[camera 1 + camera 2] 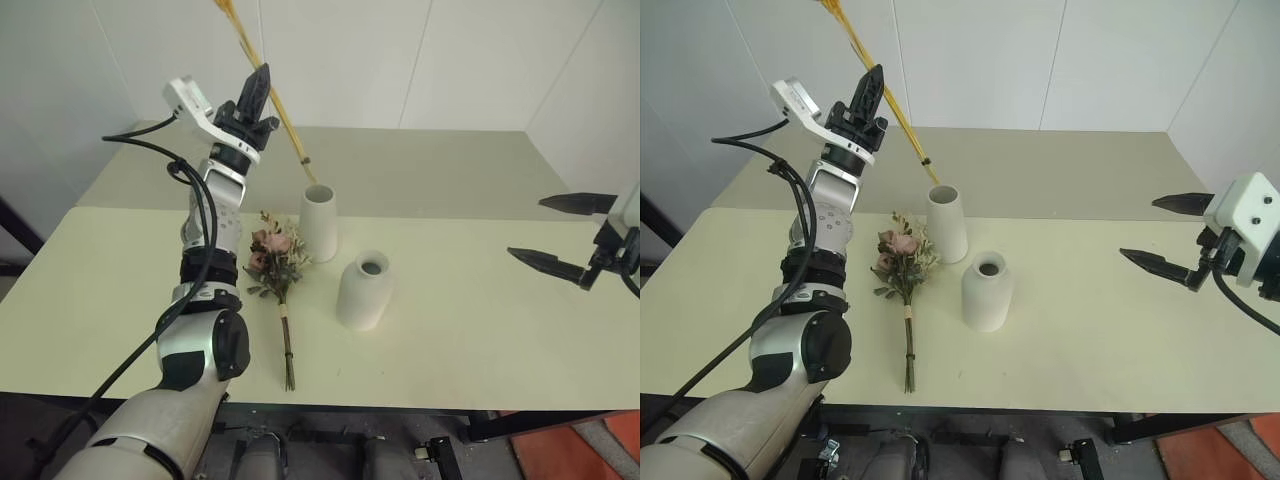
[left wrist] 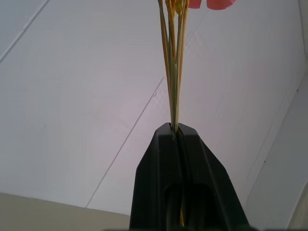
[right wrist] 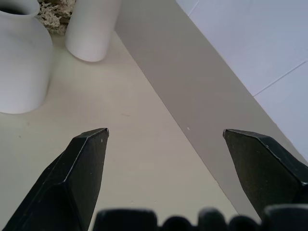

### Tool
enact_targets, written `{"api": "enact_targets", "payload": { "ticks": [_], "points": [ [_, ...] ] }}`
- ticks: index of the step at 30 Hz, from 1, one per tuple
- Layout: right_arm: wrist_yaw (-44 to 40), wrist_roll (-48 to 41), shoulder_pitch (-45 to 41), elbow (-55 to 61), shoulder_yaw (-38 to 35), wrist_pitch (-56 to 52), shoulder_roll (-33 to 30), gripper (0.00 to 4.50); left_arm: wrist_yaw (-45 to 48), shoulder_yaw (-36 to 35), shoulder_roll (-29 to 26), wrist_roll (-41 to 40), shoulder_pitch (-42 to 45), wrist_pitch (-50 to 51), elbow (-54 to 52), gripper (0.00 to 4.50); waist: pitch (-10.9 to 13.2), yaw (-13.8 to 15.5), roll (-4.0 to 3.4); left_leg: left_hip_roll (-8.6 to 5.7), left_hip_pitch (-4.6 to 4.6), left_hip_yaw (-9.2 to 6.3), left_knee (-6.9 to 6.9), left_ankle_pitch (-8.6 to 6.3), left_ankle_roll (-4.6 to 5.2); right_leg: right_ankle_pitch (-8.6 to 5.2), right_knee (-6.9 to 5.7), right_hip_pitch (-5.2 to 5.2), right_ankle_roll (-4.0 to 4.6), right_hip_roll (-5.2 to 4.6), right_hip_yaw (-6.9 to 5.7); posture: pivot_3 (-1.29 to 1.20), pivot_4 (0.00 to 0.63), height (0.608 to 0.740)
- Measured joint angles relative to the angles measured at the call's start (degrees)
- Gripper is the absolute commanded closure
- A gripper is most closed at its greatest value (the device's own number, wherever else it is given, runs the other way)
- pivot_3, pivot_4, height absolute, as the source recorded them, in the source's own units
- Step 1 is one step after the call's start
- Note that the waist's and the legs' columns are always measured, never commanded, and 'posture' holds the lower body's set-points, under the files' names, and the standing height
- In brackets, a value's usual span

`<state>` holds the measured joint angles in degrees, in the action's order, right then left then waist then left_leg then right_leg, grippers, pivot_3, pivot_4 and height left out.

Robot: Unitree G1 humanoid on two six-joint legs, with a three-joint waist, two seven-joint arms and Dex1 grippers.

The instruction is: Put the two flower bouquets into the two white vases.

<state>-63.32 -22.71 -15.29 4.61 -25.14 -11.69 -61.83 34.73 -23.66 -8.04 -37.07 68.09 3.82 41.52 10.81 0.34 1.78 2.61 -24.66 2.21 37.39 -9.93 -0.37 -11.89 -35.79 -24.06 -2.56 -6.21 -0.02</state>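
Left tool clamped on slim yellow-orange bundle, stems slanting down past its tip toward tall vase. Right tool open, empty.

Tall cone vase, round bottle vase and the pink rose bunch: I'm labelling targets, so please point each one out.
Tall cone vase (image 1: 320, 222): left eye view, middle of its wall.
Round bottle vase (image 1: 362, 297): left eye view, its rounded body.
Pink rose bunch (image 1: 273, 255): left eye view, its blooms, lying on the table.
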Motion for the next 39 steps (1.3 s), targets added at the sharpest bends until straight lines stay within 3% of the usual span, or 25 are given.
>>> {"api": "enact_targets", "payload": {
  "ticks": [15, 28, 36, 39],
  "points": [
    [0.49, -1.09, 1.65, 1.9, -0.68, -1.43, 0.36, 0.0, 9.53, 6.17, -0.09, 10.04, -1.66, -12.52, 8.34, 4.43, 0.0, 0.3, 0.0, 0.0, 0.0, 0.0, 0.0, -0.01, 0.02, 0.02, 0.01, 0.01, 0.04, 0.0, 0.0, 0.0, 0.15, 0.74],
    [1.02, -0.97, 2.77, 2.1, -1.33, -2.16, 0.26, 0.0, 18.69, 12.14, -1.43, 15.12, -4.64, -15.84, 9.35, 0.16, -0.01, 0.19, 0.0, 0.0, -0.02, 0.0, 0.02, -0.02, 0.04, 0.02, -0.01, -0.02, 0.03, 0.0, 0.0, 0.0, 0.15, 0.74],
    [1.42, -0.33, 1.5, 0.83, -0.35, -2.07, 0.26, 0.0, 18.74, 15.39, -5.37, 18.98, -5.5, -11.67, 6.07, 0.01, -0.01, 0.11, 0.0, 0.01, -0.04, -0.01, 0.02, -0.03, 0.05, 0.01, -0.01, -0.06, 0.02, 0.0, 0.01, 0.0, 0.15, 0.74],
    [1.39, -0.05, 1.31, 0.62, -0.33, -1.99, 0.26, 0.0, 21.04, 15.55, -8.79, 17.68, -6.8, -6.88, -1.66, 0.01, -0.01, -0.1, 0.0, 0.02, -0.04, -0.01, 0.02, -0.03, 0.05, 0.02, -0.02, -0.06, 0.03, 0.0, 0.01, 0.0, 0.15, 0.74]
  ]
}}
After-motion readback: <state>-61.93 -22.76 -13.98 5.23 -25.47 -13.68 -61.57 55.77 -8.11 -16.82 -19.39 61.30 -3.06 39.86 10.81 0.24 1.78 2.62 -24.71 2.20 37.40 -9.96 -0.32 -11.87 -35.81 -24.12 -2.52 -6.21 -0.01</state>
